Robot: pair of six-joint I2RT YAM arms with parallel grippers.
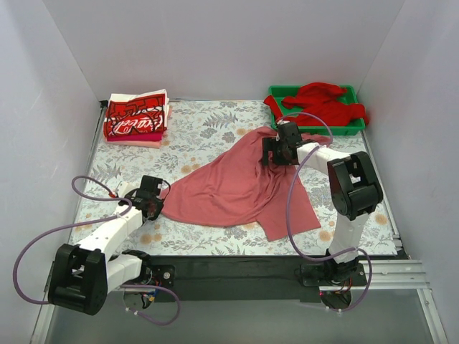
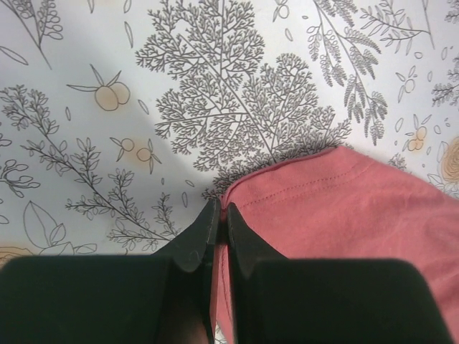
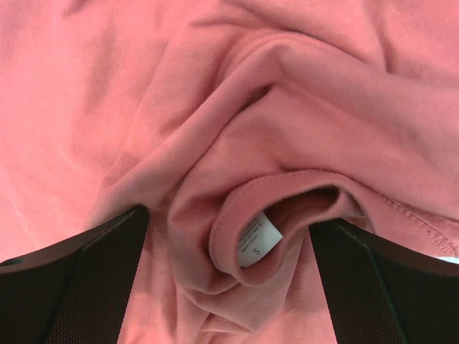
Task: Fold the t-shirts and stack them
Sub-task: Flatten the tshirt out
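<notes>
Floral tablecloth (image 1: 208,125) covers the whole work surface. On it, the left gripper (image 2: 219,215) is pressed together on a hem corner of the salmon-pink t-shirt (image 1: 237,190), at that shirt's left edge. The right gripper (image 3: 226,222) is spread wide over the same shirt's bunched collar, where a size label (image 3: 256,244) shows. Far left of the shirt lie the folded red-and-white printed t-shirts (image 1: 136,118). Far right of it, a bright red t-shirt (image 1: 323,104) spills over a green tray (image 1: 346,130).
</notes>
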